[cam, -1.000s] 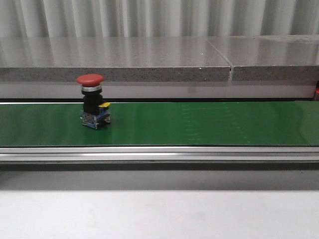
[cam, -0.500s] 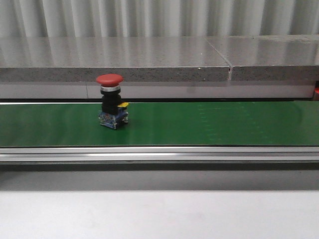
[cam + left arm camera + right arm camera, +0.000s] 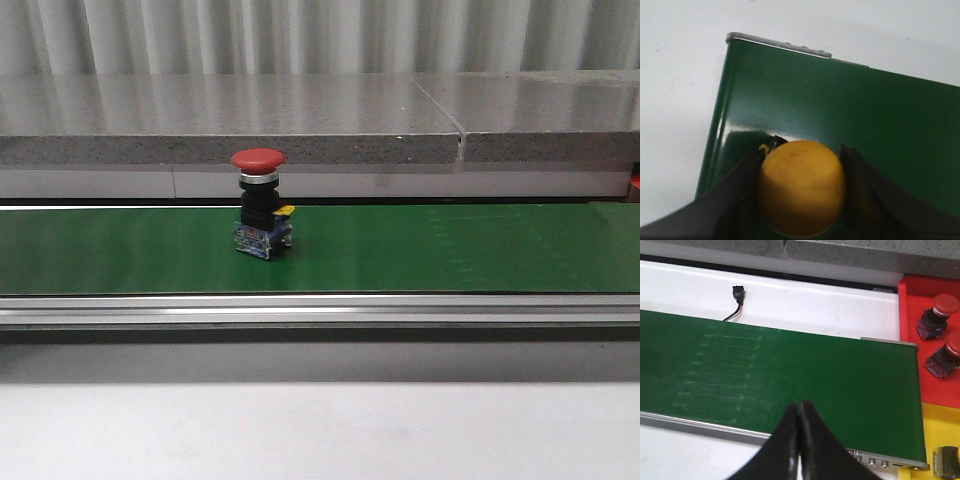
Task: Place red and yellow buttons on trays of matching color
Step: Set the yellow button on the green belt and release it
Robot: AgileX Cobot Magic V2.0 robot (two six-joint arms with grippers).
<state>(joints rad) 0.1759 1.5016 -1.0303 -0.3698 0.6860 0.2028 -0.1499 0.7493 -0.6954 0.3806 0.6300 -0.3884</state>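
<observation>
- My left pincer (image 3: 801, 200) is clamped on a yellow button (image 3: 801, 194), one finger on each side of its cap, over one end of the green belt (image 3: 840, 115). The smooth dome could slip out if I lift or swing fast.
- My right pincer (image 3: 799, 412) hangs shut and empty above the other end of the belt (image 3: 790, 375), near the red tray (image 3: 912, 335) that holds two red buttons (image 3: 936, 311), and the yellow tray (image 3: 940, 427).
- Mid-belt, in the front view, a red button (image 3: 261, 203) stands upright. If the belt carries it along, I judge I could snatch late, or knock the top-heavy piece over with shut tips.
</observation>
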